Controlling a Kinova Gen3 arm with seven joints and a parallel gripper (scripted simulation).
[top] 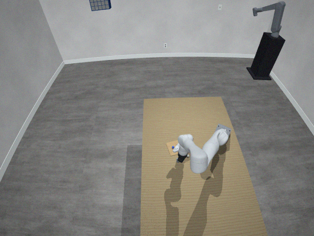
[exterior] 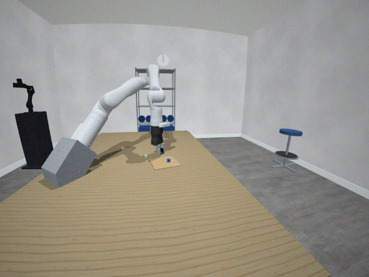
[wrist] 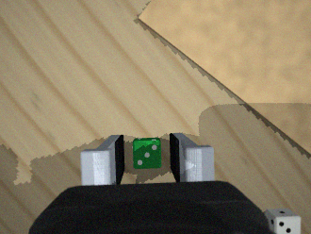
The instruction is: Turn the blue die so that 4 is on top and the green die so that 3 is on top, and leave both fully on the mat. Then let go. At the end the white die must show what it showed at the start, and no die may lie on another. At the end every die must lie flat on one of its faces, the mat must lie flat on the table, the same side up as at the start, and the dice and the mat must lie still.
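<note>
The green die (wrist: 147,155) (exterior: 161,153) lies on the table off the mat, with three pips on its upper face in the wrist view. My gripper (wrist: 147,151) (exterior: 160,149) is open and points down around it, a finger on each side with a gap between finger and die. The blue die (top: 172,147) (exterior: 168,160) lies on the tan mat (top: 169,145) (exterior: 157,166) (wrist: 226,47); its pips are too small to read. The white die (wrist: 286,223) (exterior: 146,155) (top: 188,156) lies on the table beside the mat; its top number is unclear.
The wooden table (top: 177,114) (exterior: 179,208) carries the arm's base (exterior: 68,163) (top: 220,126). The mat's near corner and edge lie close to the fingers in the wrist view. The white die is to the lower right of the gripper there.
</note>
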